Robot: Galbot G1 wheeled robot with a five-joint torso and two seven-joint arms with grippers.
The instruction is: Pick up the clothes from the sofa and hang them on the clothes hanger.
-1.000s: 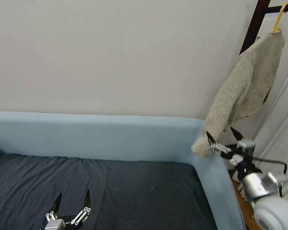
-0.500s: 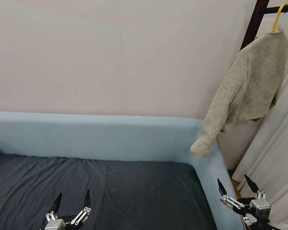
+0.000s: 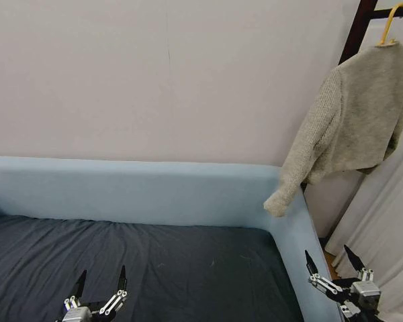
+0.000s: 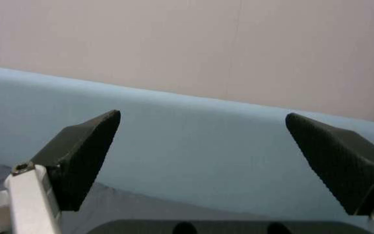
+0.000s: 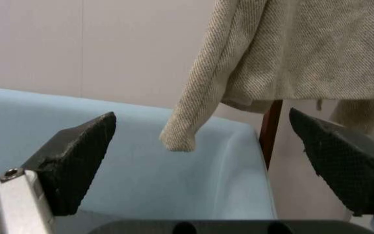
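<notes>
Fig. legend, all places given w.r.t. the sofa: we see its pale blue backrest running across the head view, with a dark seat cushion in front of it and a plain wall behind it

(a) Sweater: beige knit, off the sofa, hung on a yellow hanger whose hook sits by a dark rack post beyond the sofa's right end. One sleeve dangles down to the sofa's right rear corner; we cannot tell whether cuff & upholstery touch. In the right wrist view the sweater hangs above that same corner

(b) Left pincer: low over the seat cushion, toward the sofa's front, fingers spread apart, nothing between them; same in its own wrist view, facing the backrest

(c) Right pincer: just outside the sofa's right arm, below the sweater, fingers likewise spread apart & holding nothing

(d) White curtain: right of the sofa, behind the right pincer
</notes>
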